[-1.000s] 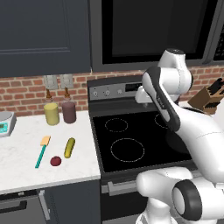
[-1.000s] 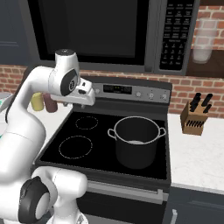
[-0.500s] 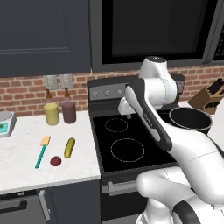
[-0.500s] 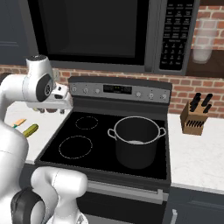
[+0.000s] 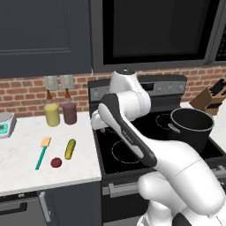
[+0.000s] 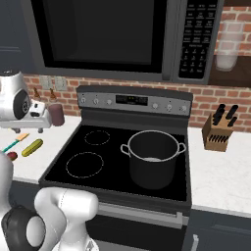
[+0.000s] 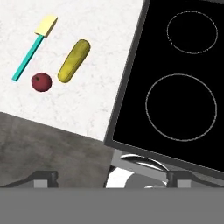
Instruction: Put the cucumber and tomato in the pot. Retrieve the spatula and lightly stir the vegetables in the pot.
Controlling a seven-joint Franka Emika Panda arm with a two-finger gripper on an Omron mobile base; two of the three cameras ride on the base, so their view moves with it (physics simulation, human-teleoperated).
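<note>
The hand (image 5: 96, 125) hung in the air over the left edge of the stove (image 5: 132, 145), its jaws wide apart and holding nothing; in the right base view the hand (image 6: 27, 121) showed at the far left, over the seam between table and stove. Seen from the hand, the spatula (image 7: 34, 48) lay farthest out to the upper left on the white table (image 7: 92, 100), its teal handle running down from the pale yellow blade. Just beside the handle's lower end, not touching it, sat the tomato (image 7: 41, 82). Next over lay the cucumber (image 7: 74, 60), tilted, its lower end near the tomato but apart from it. All three rested well away from the hand's two dark tips (image 7: 43, 178) at the bottom of that view. From the left base view the same row sat below and to the left of the hand: spatula (image 5: 42, 152), tomato (image 5: 56, 162), cucumber (image 5: 70, 148). A yellow jar (image 5: 52, 114) and a maroon jar (image 5: 69, 112) stood upright behind them against the brick wall, with a scale (image 5: 4, 124) at the far left edge. To the hand's right, across two bare burners, the pot (image 5: 192, 128) stood on the stove's right side; the right base view showed the pot (image 6: 153, 159) open-topped, with its inside looking bare.
</note>
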